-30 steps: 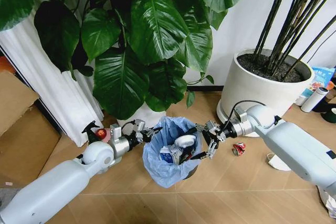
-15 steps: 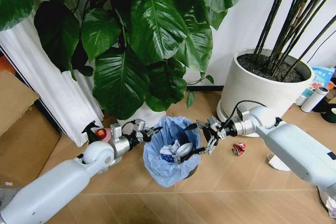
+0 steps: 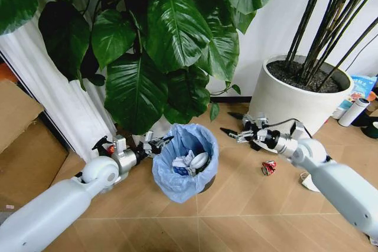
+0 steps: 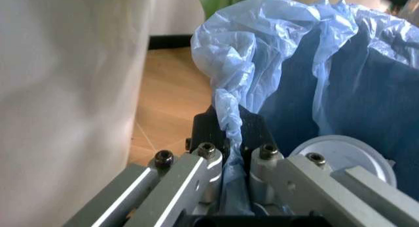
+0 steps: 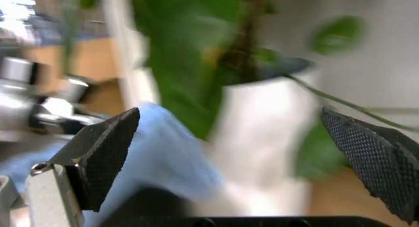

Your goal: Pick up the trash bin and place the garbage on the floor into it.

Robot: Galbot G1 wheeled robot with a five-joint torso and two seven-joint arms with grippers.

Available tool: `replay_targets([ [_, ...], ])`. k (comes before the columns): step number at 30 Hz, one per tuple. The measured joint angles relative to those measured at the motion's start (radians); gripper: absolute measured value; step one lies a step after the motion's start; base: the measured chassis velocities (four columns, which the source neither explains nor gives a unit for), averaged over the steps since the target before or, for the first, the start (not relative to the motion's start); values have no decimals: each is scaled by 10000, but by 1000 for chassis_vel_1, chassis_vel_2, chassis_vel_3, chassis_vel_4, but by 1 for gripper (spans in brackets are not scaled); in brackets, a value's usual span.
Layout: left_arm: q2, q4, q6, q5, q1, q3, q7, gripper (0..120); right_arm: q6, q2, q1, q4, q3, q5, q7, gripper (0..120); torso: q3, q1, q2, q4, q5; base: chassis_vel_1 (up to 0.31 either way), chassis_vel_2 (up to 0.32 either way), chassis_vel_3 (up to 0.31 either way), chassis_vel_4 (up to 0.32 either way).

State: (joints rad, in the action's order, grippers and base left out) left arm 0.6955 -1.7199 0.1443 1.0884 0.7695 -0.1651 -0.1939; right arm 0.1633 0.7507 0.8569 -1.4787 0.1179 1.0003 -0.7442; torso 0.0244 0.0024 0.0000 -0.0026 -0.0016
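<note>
The trash bin (image 3: 184, 166), black with a crinkly light-blue bag, stands on the floor (image 3: 236, 205) in front of the big-leaf plant. My left gripper (image 3: 155, 143) is shut on the bag at its far-left rim; in the left wrist view the fingers (image 4: 230, 134) pinch only the bag (image 4: 314, 65). Inside lie a white lid (image 3: 199, 159) (image 4: 340, 156) and a blue-white carton (image 3: 180, 169). My right gripper (image 3: 234, 124) hovers open and empty to the right of the bin, its pads (image 5: 105, 153) spread wide. A crushed red can (image 3: 269, 167) lies on the floor beyond it.
A large white plant pot (image 3: 295, 95) stands at the right, with a white thermos bottle (image 3: 354, 111) beside it. A black-topped spray bottle (image 3: 110, 149) sits behind my left arm. Cardboard boxes (image 3: 23, 146) are at the left. A white object (image 3: 311, 182) lies near my right arm.
The white lid left the right gripper and now lies in the bin. The right gripper drew back to the right, away from the bin. The bin shifted slightly left with my left gripper.
</note>
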Motion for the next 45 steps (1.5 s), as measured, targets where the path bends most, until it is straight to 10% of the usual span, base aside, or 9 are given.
replay_targets([
  [10,-452,-697,-36,-250,1800,1851,18,0,766,216,2712,-349,2027,-1314,3864,100,-1,0,0,2,-2,0,0,0,0],
  [20,-968,-1108,-189,-313,2695,2680,-17,0,1065,1338,4763,-81,3694,-2696,4923,100,-1,-1,0,1,-3,0,0,0,0],
  [45,-1033,-1193,-207,-219,2625,2488,76,0,255,3283,3796,1939,3740,-2368,5732,100,1,0,0,2,-4,0,0,0,0],
])
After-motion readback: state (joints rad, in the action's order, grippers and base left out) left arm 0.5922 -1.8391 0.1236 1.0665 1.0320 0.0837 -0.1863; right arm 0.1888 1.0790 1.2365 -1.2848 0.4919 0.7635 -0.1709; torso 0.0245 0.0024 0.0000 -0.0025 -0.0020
